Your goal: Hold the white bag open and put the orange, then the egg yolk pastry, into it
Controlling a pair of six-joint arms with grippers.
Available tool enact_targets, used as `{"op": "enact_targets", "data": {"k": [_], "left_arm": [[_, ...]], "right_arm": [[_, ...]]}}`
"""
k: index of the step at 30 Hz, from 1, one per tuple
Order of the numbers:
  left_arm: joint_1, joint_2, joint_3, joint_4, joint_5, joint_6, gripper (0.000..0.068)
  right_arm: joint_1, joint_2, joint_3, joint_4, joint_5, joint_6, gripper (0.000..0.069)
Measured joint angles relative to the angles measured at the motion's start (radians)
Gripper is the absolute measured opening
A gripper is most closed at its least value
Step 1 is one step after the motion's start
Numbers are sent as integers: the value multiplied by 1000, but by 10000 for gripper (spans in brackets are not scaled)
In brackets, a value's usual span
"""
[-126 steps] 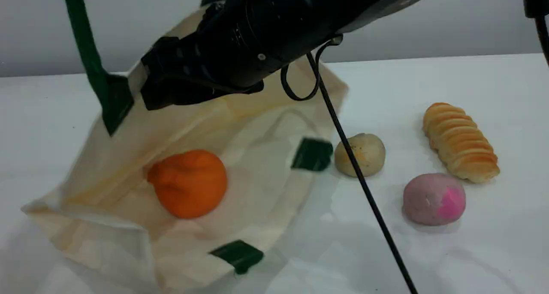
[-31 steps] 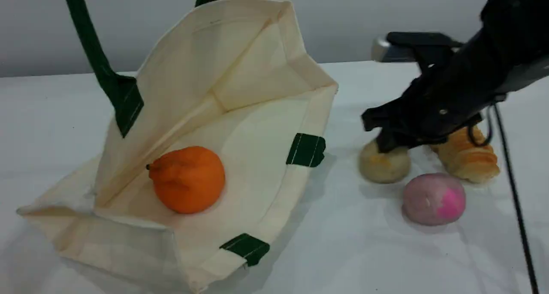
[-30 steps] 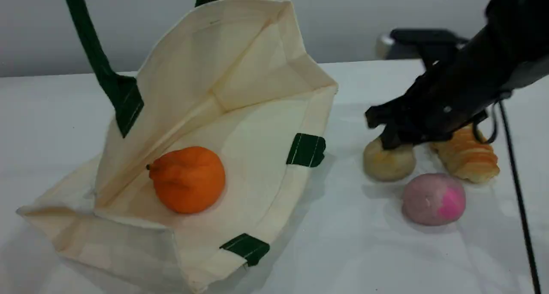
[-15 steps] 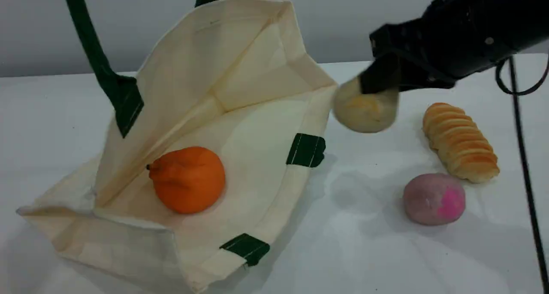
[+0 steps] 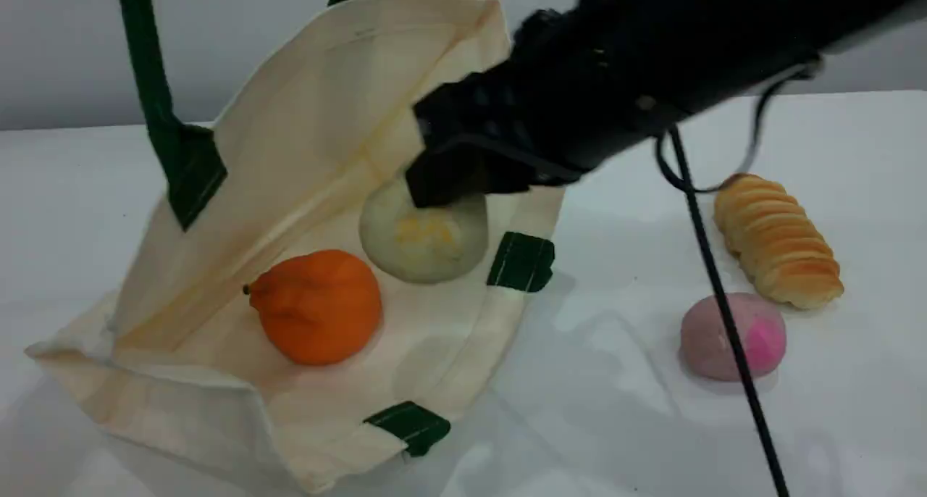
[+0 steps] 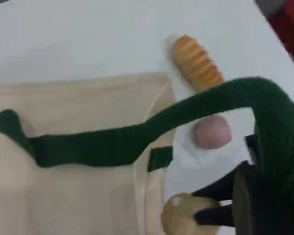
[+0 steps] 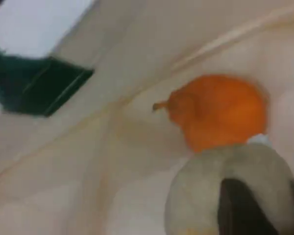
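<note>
it looked like a robotics lab bench: a bare white table (image 5: 615,424) below the right gripper (image 5: 445,193), a blank grey wall (image 5: 58,48) beyond it, a black cable (image 5: 728,316) trailing from its arm, a bread roll (image 5: 778,240) and pink-purple ball (image 5: 733,336) laid out to its right.

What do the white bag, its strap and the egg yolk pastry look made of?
The white bag: matte cream cloth, likely canvas; creased, seamed. Its strap: dark green fabric webbing, curving limply. The egg yolk pastry: matte beige; real dough or replica, unclear.
</note>
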Motion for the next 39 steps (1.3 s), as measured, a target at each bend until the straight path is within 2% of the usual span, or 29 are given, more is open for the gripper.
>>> {"op": "enact_targets", "data": {"k": [3,16,24,36,39], "left_arm": [[0,0,0,0,3,0,65],[0,0,0,-4,5,0,65],[0,0,0,-3,5,-1,65],[0,0,0,-3,7,-1,65],[0,0,0,-3,7,-1,65]], "right_arm": [[5,31,-45,1,-39,0,149],[19,249,-225,-3,-24,0,148],[55,302,-314,-5,-26,0,146],[58,318,-318,-3,-12,0,146],[58,318,-326,-2,-10,0,197]]}}
